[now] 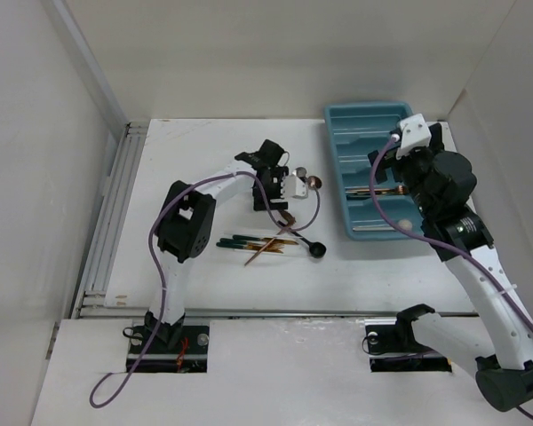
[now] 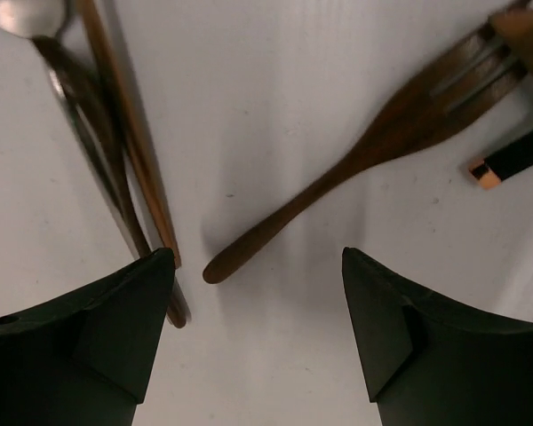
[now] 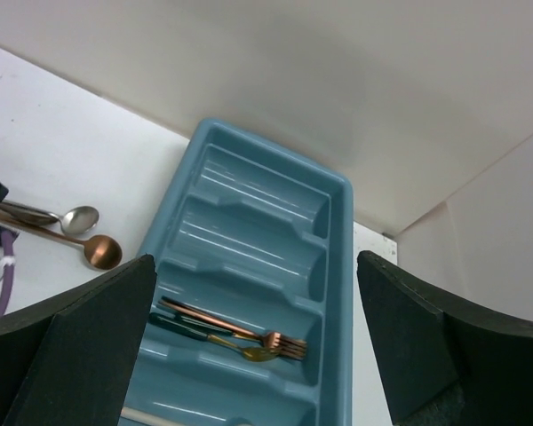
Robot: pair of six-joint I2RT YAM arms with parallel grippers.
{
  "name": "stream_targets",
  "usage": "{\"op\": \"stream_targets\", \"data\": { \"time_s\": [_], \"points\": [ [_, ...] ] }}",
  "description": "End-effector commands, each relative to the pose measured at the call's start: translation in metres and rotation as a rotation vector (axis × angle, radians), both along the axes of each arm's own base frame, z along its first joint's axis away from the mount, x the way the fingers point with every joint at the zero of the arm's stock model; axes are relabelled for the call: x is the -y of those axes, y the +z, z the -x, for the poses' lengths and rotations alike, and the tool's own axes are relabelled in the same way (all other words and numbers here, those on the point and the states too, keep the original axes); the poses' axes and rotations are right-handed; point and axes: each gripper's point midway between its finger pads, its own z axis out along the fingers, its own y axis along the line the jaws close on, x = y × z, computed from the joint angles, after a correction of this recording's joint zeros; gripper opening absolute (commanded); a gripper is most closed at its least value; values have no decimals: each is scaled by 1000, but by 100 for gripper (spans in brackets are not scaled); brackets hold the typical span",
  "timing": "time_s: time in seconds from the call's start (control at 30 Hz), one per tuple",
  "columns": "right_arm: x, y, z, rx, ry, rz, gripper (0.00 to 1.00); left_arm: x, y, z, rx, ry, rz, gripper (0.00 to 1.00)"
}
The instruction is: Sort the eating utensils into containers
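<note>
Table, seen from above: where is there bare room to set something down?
Bare: the far-left table, between rail and left arm; the near strip in front of the utensil pile; the tray's two far compartments. Crowded: the middle, around pile and spoons.

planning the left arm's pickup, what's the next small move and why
Probably lower the left jaws over the brown fork's handle end, ready to close. They stand open and empty over the table, with that handle end already lying between them. A copper stick lies close by one finger, so keeping slightly toward the fork seems wise.
</note>
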Motion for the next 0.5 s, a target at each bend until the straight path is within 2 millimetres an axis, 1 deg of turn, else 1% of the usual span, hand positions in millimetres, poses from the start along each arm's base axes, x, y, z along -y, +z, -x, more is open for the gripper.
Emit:
{"op": "stream_targets", "data": {
  "time_s": [0.0,0.03,0.07,0.1,0.17,0.2,0.23,0.3,0.33,0.37,0.4,0.43,0.47],
  "points": [
    [-4,19,10,60,42,19,99,-9,-2,7,17,-234,-125,73],
    [-4,19,10,62,42,28,99,-14,-16,10,-26,-246,-163,73],
    [-4,19,10,62,42,28,99,-5,-11,6,-16,-254,-159,73],
    [-3,19,10,64,42,37,99,-5,-14,2,-20,-252,-171,73],
    [-3,20,10,66,42,46,99,-3,-26,-3,-53,-237,-191,73],
    [-3,20,10,66,42,46,99,2,-31,-2,-62,-247,-197,72],
    [-3,17,10,57,42,49,99,0,-41,-3,-87,-234,-217,72],
    [-3,18,10,59,42,58,99,-2,-51,0,-114,-236,-231,65],
    [-3,18,10,59,42,58,99,-2,-55,1,-109,-239,-258,42],
    [-3,15,11,51,42,61,99,-6,-55,3,-115,-236,-277,31],
    [-1,15,10,50,32,61,99,-10,-63,14,-145,-248,-310,22],
    [0,15,10,52,32,70,99,-18,-68,17,-151,-243,-344,15],
    [1,15,10,52,23,70,99,-22,-70,23,-166,-244,-353,1]
  ]
}}
